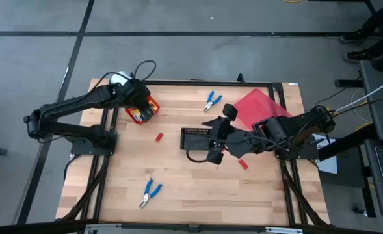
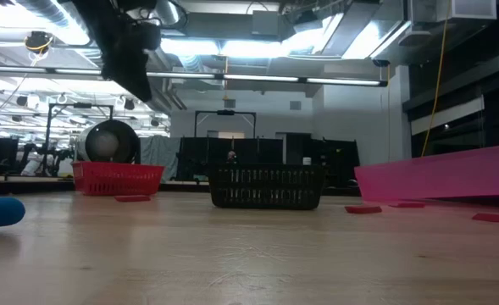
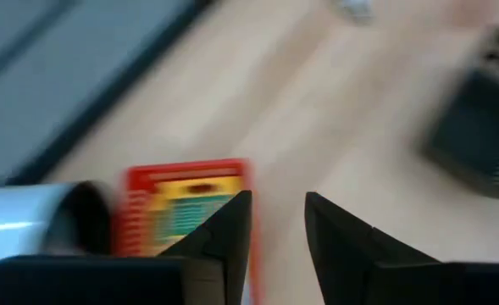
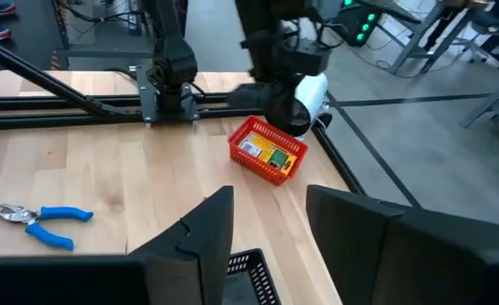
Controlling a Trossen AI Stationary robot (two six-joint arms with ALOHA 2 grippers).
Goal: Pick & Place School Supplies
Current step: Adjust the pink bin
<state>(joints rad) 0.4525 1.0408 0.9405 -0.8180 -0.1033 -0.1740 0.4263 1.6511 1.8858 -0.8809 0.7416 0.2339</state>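
Note:
Yellow-orange printed boxes (image 4: 266, 155) lie in the red basket (image 1: 143, 110) near the table's far left. My left gripper (image 3: 279, 196) hovers over that basket, open and empty; the boxes (image 3: 185, 210) show just beyond one finger. Two blue-handled pliers lie flat on the wood, one near the far edge (image 1: 212, 101) and one near the front (image 1: 150, 192). Tiny red pieces (image 1: 159, 137) (image 1: 244, 164) lie on the table. My right gripper (image 4: 270, 191) is open and empty above the black tray (image 1: 196, 138) at mid-table.
A white cylinder roll (image 1: 118, 78) lies on its side right behind the red basket, close to my left gripper. The pink-red tray (image 1: 259, 107) sits tilted at the far right, partly under my right arm. Bare wood lies between the trays and the front edge.

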